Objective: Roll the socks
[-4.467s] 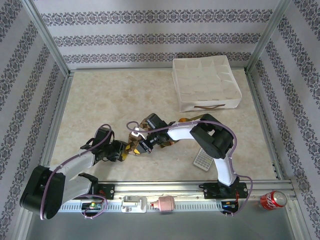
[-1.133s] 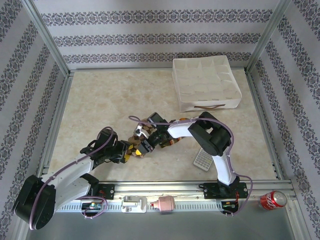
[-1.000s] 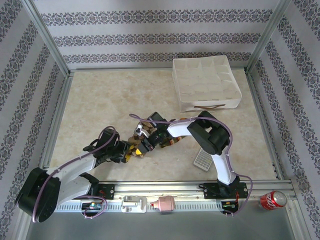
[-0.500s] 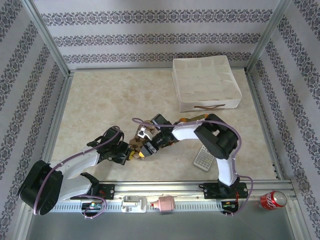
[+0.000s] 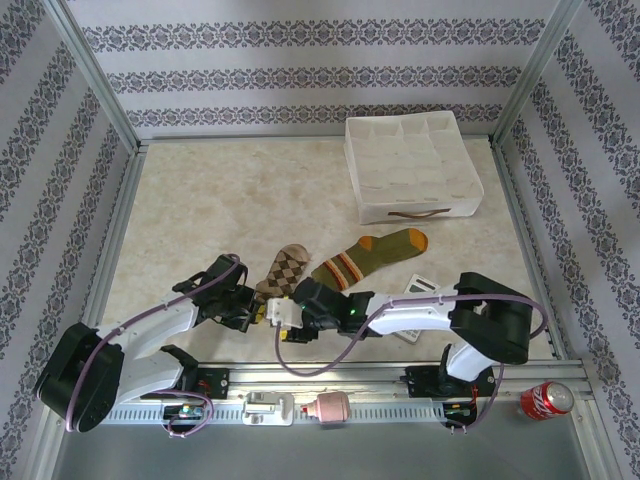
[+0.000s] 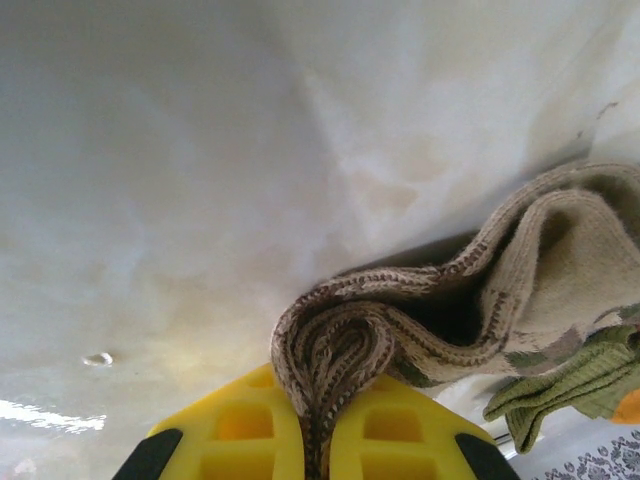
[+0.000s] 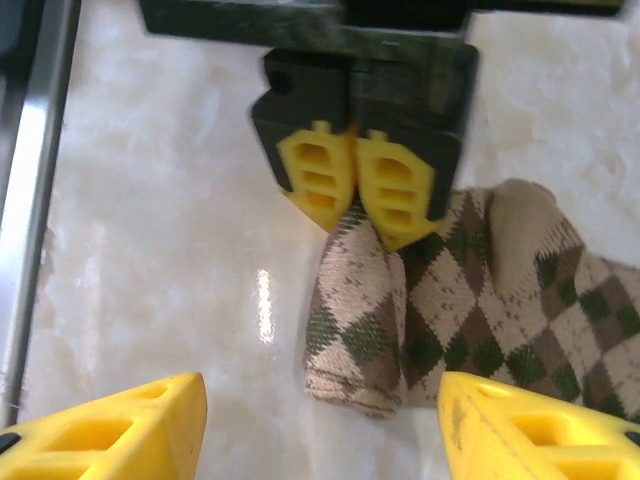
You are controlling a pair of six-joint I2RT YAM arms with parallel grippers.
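Left fingers (image 7: 345,180) clamp the cuff of the argyle sock (image 5: 285,268), which stretches from them toward the white box (image 5: 415,215), green sock (image 5: 365,258) alongside; right fingers (image 5: 278,316) gape empty, facing that cuff

The walls (image 5: 300,80) wear white paper with grey flowery stripes. Shiny metal poles (image 5: 92,75) stand in the corners. The table top (image 5: 220,200) is pale like stone and shines a little.

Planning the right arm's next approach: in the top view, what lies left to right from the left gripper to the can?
In order: left gripper → argyle sock → green sock → can.
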